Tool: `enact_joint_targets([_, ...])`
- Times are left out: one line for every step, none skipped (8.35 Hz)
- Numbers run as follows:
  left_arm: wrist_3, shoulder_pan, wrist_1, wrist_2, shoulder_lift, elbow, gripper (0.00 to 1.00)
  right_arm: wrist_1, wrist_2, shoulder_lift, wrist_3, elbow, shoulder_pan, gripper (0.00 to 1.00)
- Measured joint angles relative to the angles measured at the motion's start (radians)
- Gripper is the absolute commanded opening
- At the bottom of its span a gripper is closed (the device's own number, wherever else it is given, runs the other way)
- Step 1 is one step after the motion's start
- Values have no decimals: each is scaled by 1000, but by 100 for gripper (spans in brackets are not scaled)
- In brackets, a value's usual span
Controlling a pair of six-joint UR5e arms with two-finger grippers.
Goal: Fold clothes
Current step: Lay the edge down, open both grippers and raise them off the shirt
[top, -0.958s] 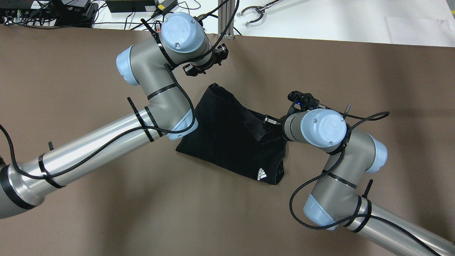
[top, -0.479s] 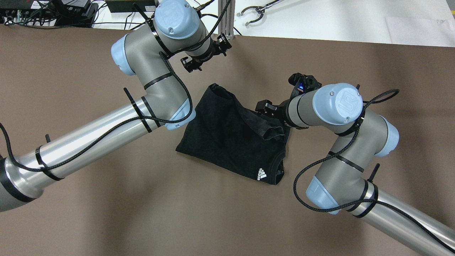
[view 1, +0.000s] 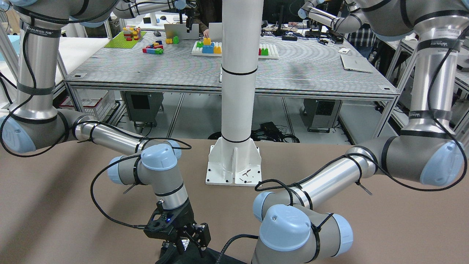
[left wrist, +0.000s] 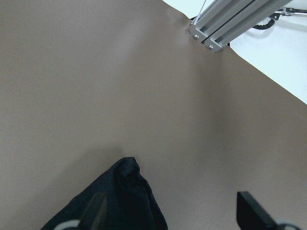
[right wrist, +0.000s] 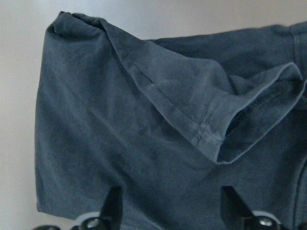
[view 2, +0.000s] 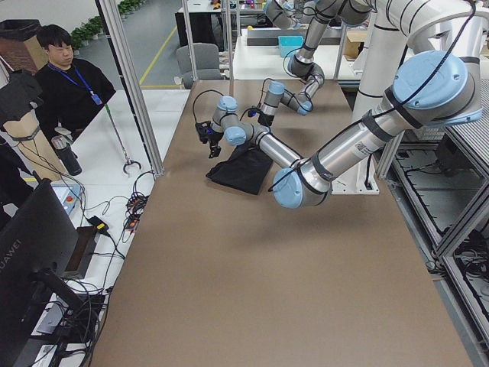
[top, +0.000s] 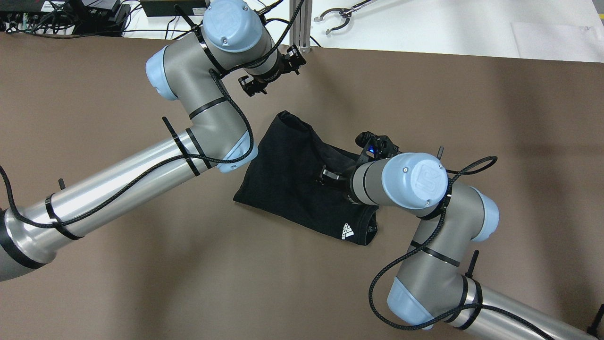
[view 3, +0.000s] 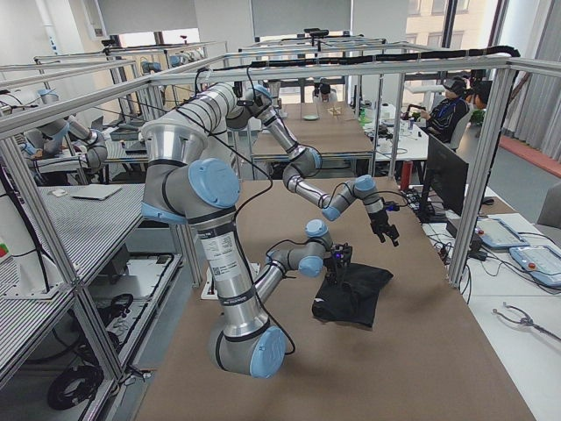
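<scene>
Step in hand: mid-fold, as I judge it. The black garment (top: pixel 292 184) is already a compact, roughly four-sided packet, and one sleeve (right wrist: pixel 211 115) lies turned in over the body with its hem and cuff opening showing.

Garment position: flat on the brown table (top: pixel 141 264), near its middle and between the two arms. The white logo (top: pixel 348 231) faces up at the corner nearest the robot on its right side.

Right gripper (right wrist: pixel 170 213): fingers apart with nothing between them. It is over the garment's middle, just short of the turned-in sleeve. I cannot tell whether the fingertips touch the cloth.

Right arm pose: elbow bent sharply and forearm folded back over the garment's right edge, with the wrist tipped down over the fabric.

Left gripper (left wrist: pixel 172 213): fingers spread wide and holding nothing. It is raised above bare table beyond the garment's far corner, near the aluminium post (left wrist: pixel 230 21). Only the cloth's far tip shows in its wrist view.

Left arm pose: reaching far forward with the elbow high and the wrist angled down. Its forearm stays to the left of the garment in the overhead view.

Next move, a judgement: the right gripper needs to settle on a double layer at the sleeve or the side edge and close. It then carries that edge across without dragging the packet. The left gripper would have to come back down to pin or lift the far corner.
</scene>
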Motion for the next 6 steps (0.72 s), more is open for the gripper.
enact_joint_targets([0,0,0,0,2,0,95,3,-29,2,6,-26,-22,0])
enact_joint_targets([0,0,0,0,3,-2,95,7,-44,8,12,-64,-33,0])
enact_joint_targets([0,0,0,-1,9,-10,95,9,-51,25,17,-110,-37,0])
enact_joint_targets([0,1,0,-1,25,-31,95,10,-58,44,17,-153,-37,0])
enact_joint_targets([0,1,0,-3,47,-58,95,11,-87,55,11,-180,-30,0])
enact_joint_targets([0,2,0,-4,62,-77,95,11,-119,63,-3,-202,-11,0])
